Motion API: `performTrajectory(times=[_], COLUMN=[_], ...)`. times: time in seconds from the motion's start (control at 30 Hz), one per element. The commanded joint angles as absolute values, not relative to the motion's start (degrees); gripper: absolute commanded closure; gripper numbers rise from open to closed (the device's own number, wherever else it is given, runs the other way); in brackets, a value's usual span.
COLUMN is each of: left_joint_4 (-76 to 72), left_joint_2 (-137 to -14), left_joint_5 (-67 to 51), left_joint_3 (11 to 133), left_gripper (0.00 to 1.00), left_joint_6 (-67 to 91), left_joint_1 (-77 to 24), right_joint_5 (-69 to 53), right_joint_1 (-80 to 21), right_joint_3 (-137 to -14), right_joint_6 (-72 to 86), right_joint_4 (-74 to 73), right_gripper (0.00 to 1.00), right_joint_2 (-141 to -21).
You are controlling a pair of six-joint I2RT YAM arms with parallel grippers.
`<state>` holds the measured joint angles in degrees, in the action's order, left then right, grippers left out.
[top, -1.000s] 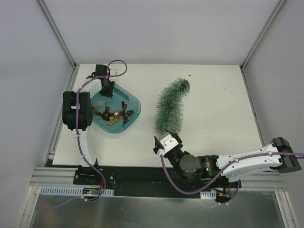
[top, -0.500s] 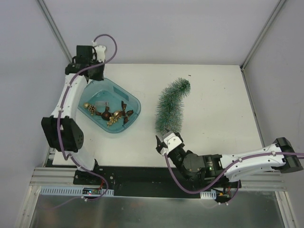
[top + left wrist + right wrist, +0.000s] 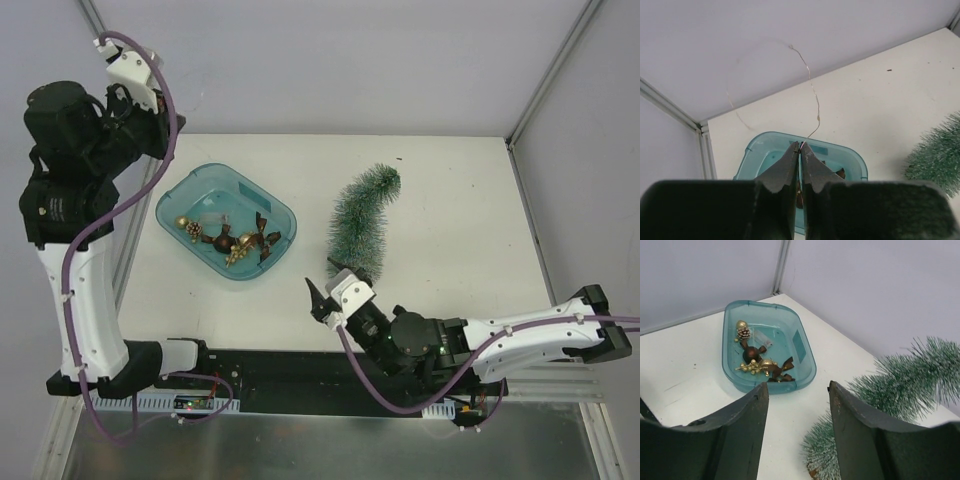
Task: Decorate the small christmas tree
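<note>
- The left arm has lifted high above the teal tray [image 3: 215, 183].
- Left fingers [image 3: 790, 161] are clenched on a thin wire [image 3: 815, 107].
- Right fingers [image 3: 747, 425] are spread and hold nothing.
- The small christmas tree [image 3: 362, 225] lies curved on the table [image 3: 450, 220], right of the tray, with its base near the right fingers.

Your left arm [image 3: 80, 290] stands up tall and bends over at the top. Up there, your left gripper [image 3: 800, 146] is squeezed tight on a thin wire [image 3: 813, 95]. Your right arm [image 3: 520, 335] lies low and long across the front, and your right gripper [image 3: 797, 385] has its two fingers apart.
</note>
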<state>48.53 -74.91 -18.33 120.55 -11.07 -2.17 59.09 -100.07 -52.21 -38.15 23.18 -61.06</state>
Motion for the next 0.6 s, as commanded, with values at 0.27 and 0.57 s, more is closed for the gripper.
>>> performTrajectory(times=[0.27, 0.57], left_joint_4=[52.2, 52.1], left_joint_2=[-67.4, -65.5], left_joint_5=[-26.4, -26.5], left_joint_3=[123.1, 122.8], left_gripper=[0.95, 0.96], left_joint_6=[-9.5, -9.7], left_joint_1=[-2.1, -2.1], right_joint_5=[36.9, 26.9], right_joint_1=[-91.7, -83.1], right_joint_3=[-63.6, -69.9], right_joint_6=[-32.1, -23.5], right_joint_4=[23.7, 21.7], right_gripper=[0.31, 0.25], right_joint_2=[-72.1, -83.9])
